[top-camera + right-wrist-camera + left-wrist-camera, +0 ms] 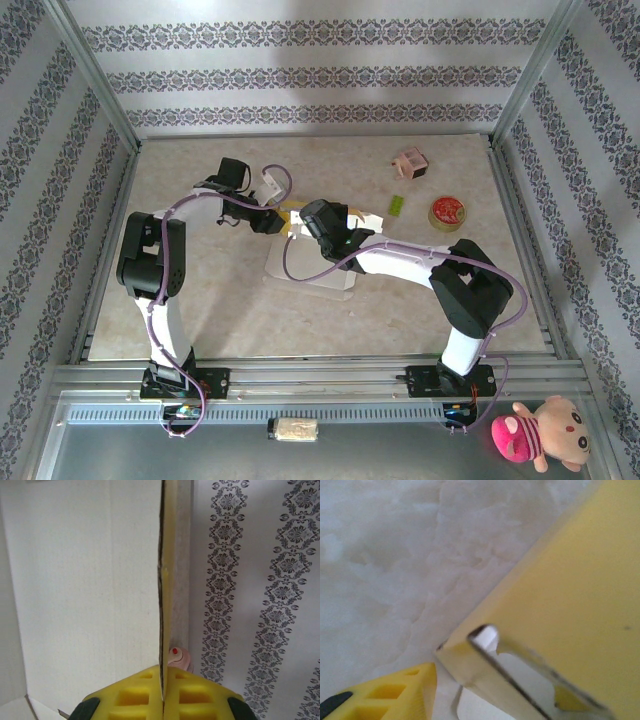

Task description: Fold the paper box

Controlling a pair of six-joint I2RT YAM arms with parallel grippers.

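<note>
Right gripper (163,692) tight on paper box (90,590) edge; left gripper (268,222) seemingly alongside

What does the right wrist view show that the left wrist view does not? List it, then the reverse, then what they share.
Right wrist: the white side of the paper box, its edge clamped in the shut right tool, a small pink item, patterned wallpaper. Left wrist: the box's yellow face, the marbled table, one left tool finger. Shared: the paper box and yellow fingers.
</note>
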